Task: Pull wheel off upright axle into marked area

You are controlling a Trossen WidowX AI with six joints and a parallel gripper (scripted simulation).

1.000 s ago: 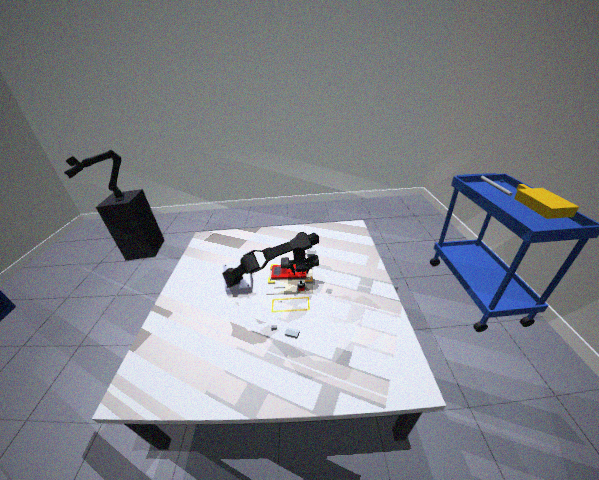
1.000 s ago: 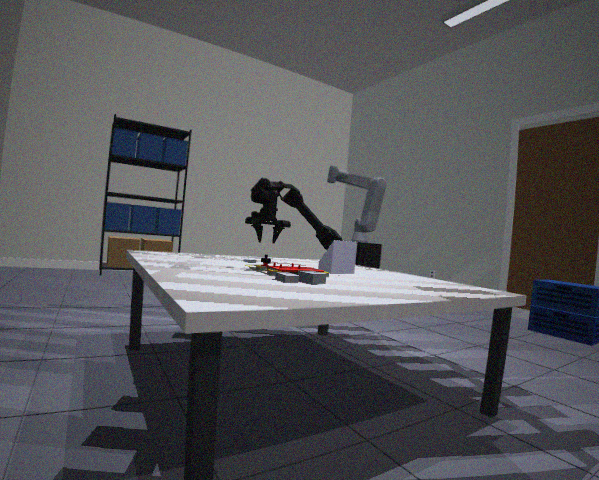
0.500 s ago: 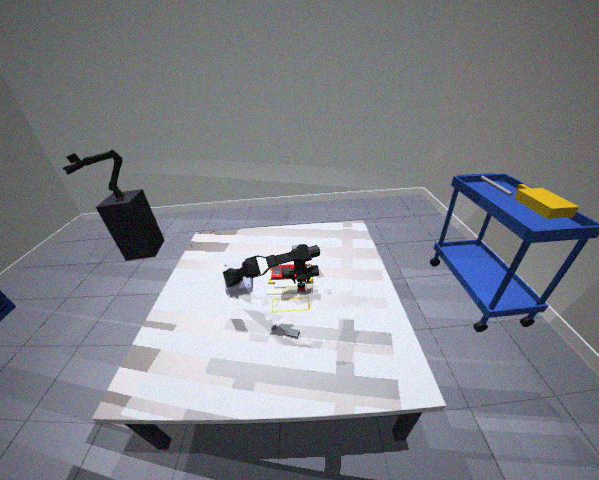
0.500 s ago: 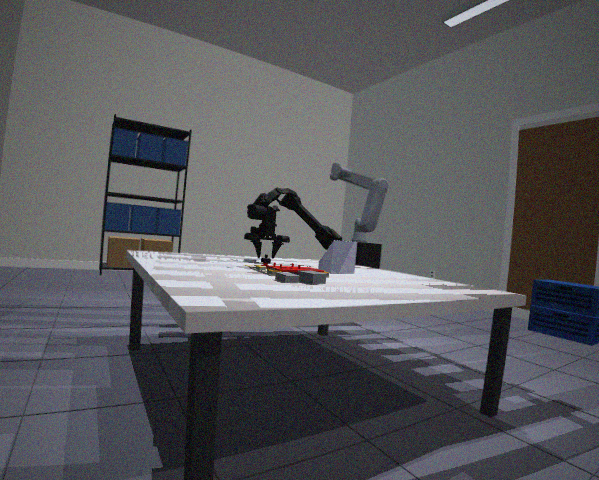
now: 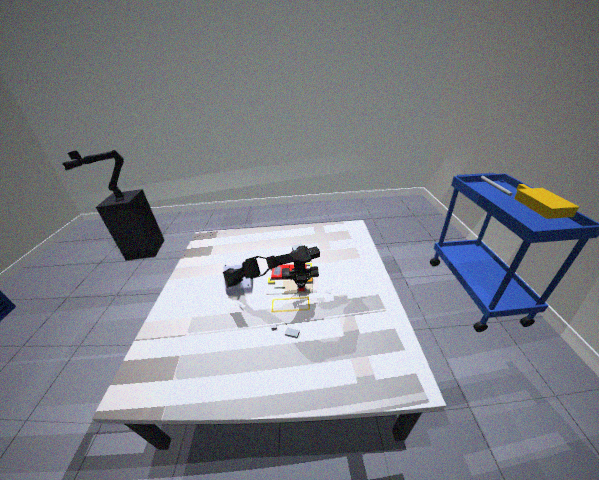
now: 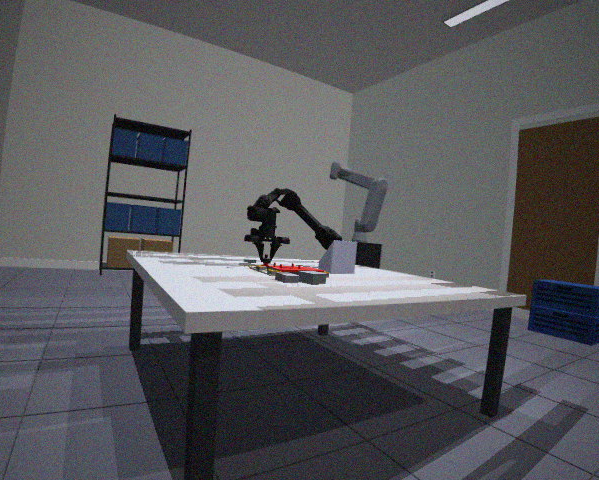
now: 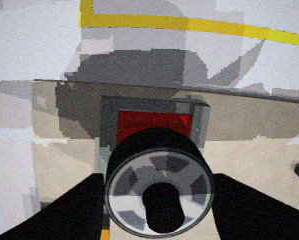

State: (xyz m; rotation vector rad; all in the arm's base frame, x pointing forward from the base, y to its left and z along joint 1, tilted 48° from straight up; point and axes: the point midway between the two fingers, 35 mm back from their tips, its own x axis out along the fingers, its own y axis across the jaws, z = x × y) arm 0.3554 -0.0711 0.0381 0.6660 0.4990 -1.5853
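Note:
The wheel [image 7: 120, 150], with a black tread and a grey spoked face, is at the lower middle of the wrist view. A black axle end [image 7: 163, 210] shows at its hub. My gripper [image 5: 301, 287] [image 6: 266, 261] [image 7: 158, 185] points down and is shut on the wheel, one finger against each side. A red base [image 7: 154, 120] in a grey surround lies under the wheel; how far the wheel sits down the axle is hidden. The marked area is a yellow outline [image 5: 290, 311] [image 7: 139, 21], beyond the board's edge in the wrist view.
A beige board [image 7: 249, 160] carries the axle's base. A red plate [image 5: 280, 271] [image 6: 294, 268] lies beside it. Two grey blocks [image 6: 287, 277] [image 6: 312, 278] stand near the plate. A small grey block [image 5: 292, 332] and a tiny dark piece [image 5: 274, 328] lie past the marked area.

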